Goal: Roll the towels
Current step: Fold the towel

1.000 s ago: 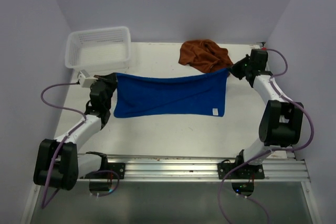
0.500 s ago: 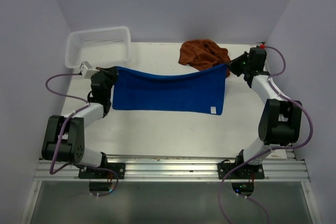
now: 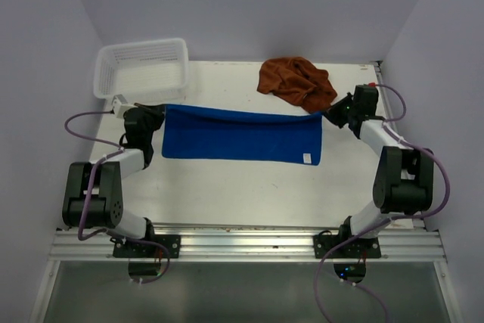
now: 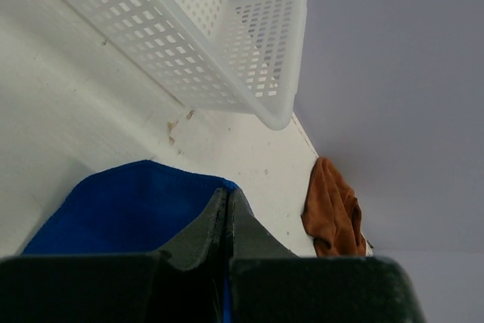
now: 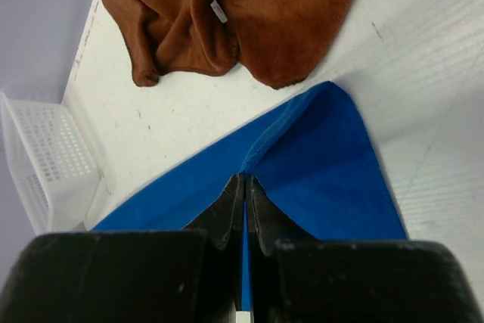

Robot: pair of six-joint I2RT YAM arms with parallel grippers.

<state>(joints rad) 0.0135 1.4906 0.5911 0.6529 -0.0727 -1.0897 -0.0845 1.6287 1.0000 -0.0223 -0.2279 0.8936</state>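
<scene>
Towels two, blue towel, brown towel, one white basket

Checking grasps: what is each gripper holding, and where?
Both pinch the blue towel: left gripper its far-left corner, right gripper its far-right corner.

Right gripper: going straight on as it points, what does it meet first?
Past the blue towel it pinches, probably the brown towel lying just ahead on the table; depth is unclear.
</scene>
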